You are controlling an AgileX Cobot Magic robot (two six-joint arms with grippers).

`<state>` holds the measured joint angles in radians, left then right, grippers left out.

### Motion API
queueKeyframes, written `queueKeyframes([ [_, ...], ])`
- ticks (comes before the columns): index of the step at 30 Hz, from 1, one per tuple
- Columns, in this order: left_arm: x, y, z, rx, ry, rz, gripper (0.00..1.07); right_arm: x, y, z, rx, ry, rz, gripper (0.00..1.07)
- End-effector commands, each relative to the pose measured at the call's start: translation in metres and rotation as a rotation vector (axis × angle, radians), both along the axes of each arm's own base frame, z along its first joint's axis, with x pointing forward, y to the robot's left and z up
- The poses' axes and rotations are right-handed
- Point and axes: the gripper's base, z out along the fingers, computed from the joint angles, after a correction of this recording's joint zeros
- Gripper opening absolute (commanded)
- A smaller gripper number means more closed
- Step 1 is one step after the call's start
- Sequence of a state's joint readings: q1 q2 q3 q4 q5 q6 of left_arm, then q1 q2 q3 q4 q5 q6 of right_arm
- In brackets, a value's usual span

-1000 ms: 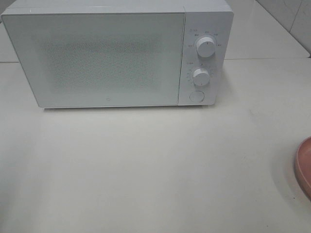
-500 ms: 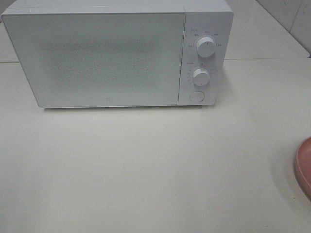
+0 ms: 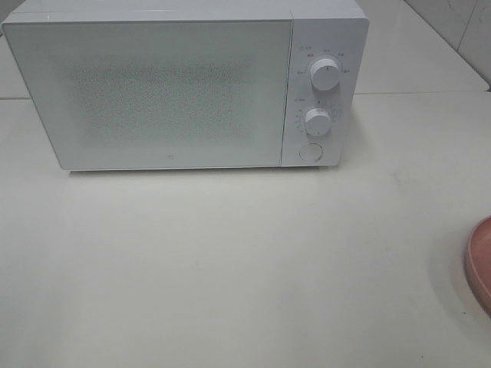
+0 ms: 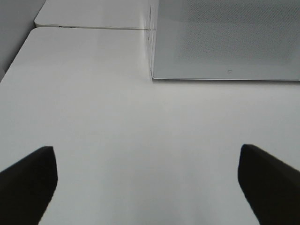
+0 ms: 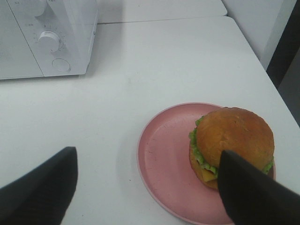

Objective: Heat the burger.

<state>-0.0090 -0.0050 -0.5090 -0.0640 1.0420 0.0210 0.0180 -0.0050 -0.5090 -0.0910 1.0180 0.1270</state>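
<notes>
The burger (image 5: 234,136), with a golden-brown bun, green lettuce and yellow cheese, sits on a pink plate (image 5: 164,159) in the right wrist view. My right gripper (image 5: 147,154) hangs open above the plate's near side, holding nothing, and one dark finger (image 5: 248,192) overlaps the burger's edge in the picture. The white microwave (image 3: 153,92) stands at the back with its door closed. My left gripper (image 4: 145,150) is open over bare table in front of the microwave's (image 4: 225,42) left corner. Neither gripper appears in the exterior high view, and the burger is outside it too.
Only a sliver of the pink plate (image 3: 479,261) shows at the right edge of the exterior high view. The microwave's panel carries two knobs (image 3: 324,74) (image 3: 317,120) and a round button (image 3: 310,152). The table's right edge (image 5: 262,70) runs close beside the plate.
</notes>
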Motion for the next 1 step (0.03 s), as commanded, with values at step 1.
queueKeyframes([
  [1,-0.0037,-0.0008,-0.0009,-0.005,-0.029,-0.002,1.0,-0.0028,-0.0001,-0.0007,-0.018,-0.031,0.0,0.76],
])
